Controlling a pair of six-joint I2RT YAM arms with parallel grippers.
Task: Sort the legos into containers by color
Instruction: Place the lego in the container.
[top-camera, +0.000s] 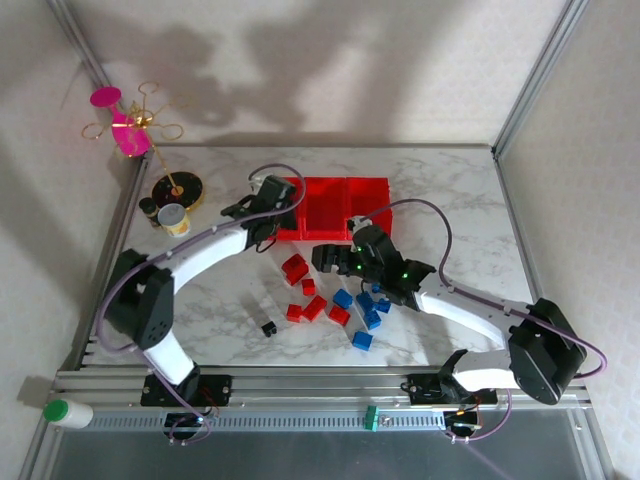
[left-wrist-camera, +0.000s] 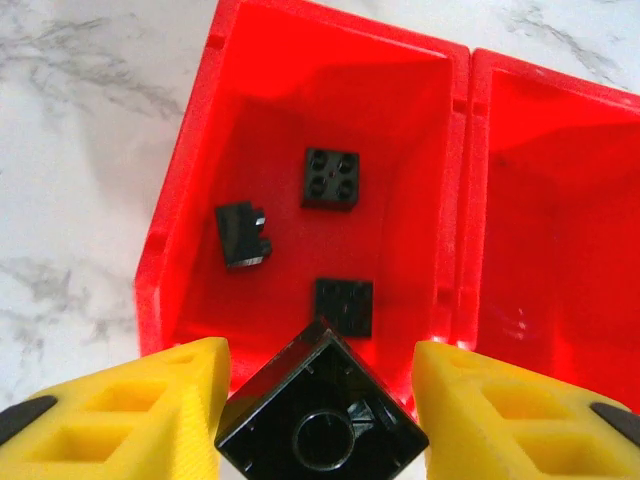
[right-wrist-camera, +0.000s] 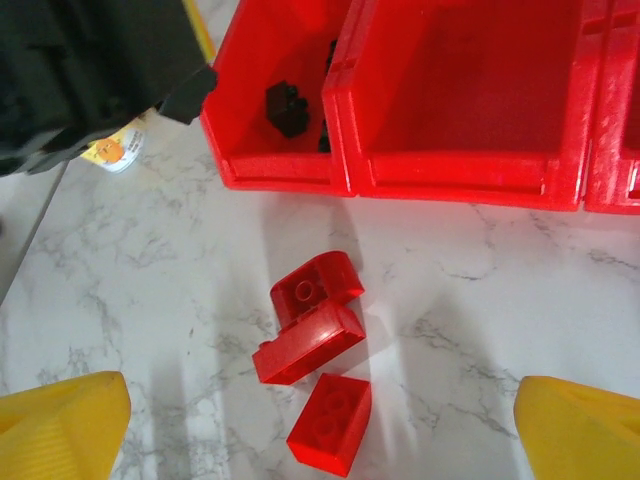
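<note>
Arms (top-camera: 200, 250) stretch up from the bottom edge, elbows bent. At upper centre the left gripper (left-wrist-camera: 320, 395) pinches a black brick (left-wrist-camera: 322, 420) above the leftmost bin (left-wrist-camera: 172, 205), where three black bricks (left-wrist-camera: 330, 178) lie. Just below the bins (right-wrist-camera: 460, 180), the right gripper (right-wrist-camera: 320, 430) hangs wide open over red bricks (right-wrist-camera: 310, 340) on the table (right-wrist-camera: 480, 290).

No legible text, labels or numbers.
</note>
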